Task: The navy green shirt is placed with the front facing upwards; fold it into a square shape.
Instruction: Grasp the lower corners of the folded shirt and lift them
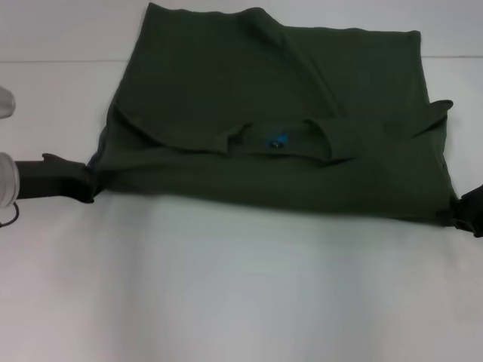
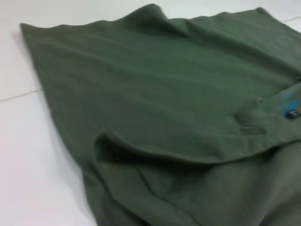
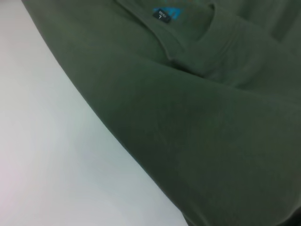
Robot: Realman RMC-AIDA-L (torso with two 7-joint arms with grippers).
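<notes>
The navy green shirt point(image 1: 264, 90) lies on the white table point(image 1: 226, 286), folded over itself into a wide band. Its collar with the blue-marked neck label point(image 1: 277, 140) sits near the middle; the chest lettering is hidden. My left gripper point(image 1: 84, 181) is at the shirt's near left corner and is shut on the cloth. My right gripper point(image 1: 462, 210) is at the near right corner, partly cut off by the view's edge, and holds the cloth there. The shirt point(image 2: 164, 94) fills the left wrist view, with the label point(image 2: 289, 106) at its edge. The right wrist view shows the shirt point(image 3: 211, 132) and the label point(image 3: 164, 14).
The white table stretches bare in front of the shirt's near edge. A seam line point(image 1: 53, 60) crosses the surface at the far left. Part of my left arm's pale casing point(image 1: 6, 177) shows at the left edge.
</notes>
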